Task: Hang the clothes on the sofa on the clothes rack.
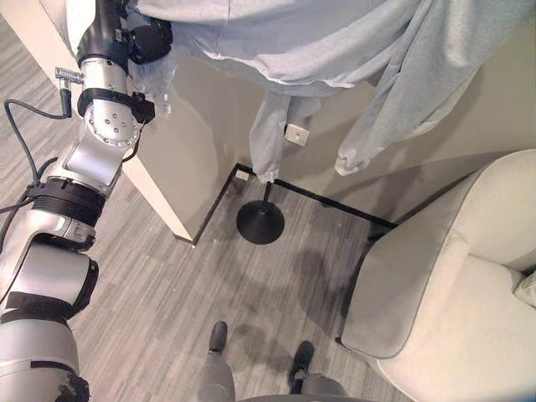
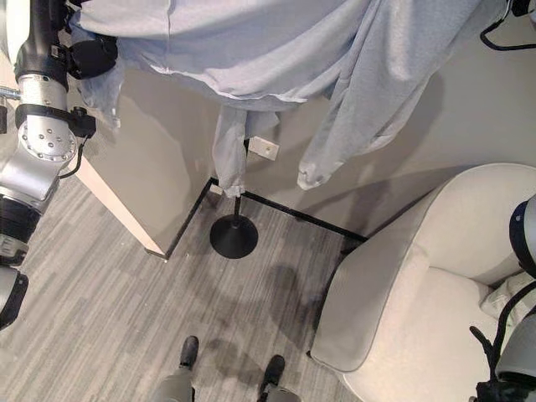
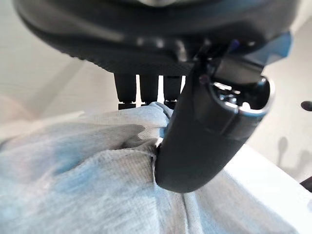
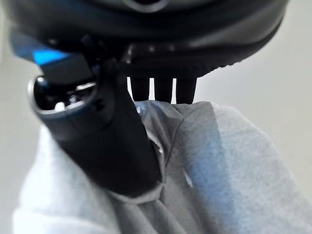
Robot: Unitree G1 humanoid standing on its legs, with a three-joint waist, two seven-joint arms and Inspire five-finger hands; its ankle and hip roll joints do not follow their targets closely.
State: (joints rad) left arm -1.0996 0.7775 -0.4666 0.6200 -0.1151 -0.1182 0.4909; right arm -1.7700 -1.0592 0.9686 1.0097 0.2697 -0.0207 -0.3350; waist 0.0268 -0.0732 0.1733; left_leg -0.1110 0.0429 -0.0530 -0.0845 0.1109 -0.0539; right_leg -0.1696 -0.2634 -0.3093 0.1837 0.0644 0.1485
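Observation:
A light grey long-sleeved garment [image 1: 335,42] hangs spread across the top of the eye views, its sleeves [image 1: 381,117] dangling down. My left hand [image 1: 146,38] is raised at the upper left and pinches the cloth [image 3: 97,170] between thumb [image 3: 204,141] and fingers. In the right wrist view my right hand [image 4: 112,141] clamps another fold of the same garment [image 4: 234,180] the same way. The clothes rack's black pole and round base [image 1: 260,222] stand on the floor below the garment, by the wall corner. The cream sofa [image 1: 452,293] is at the lower right.
A beige wall panel [image 1: 180,151] with a white socket [image 1: 296,132] runs behind the rack, edged by a black skirting line. Grey striped carpet [image 1: 167,310] covers the floor between the rack base and the sofa. A pale cushion [image 2: 519,293] lies on the sofa seat.

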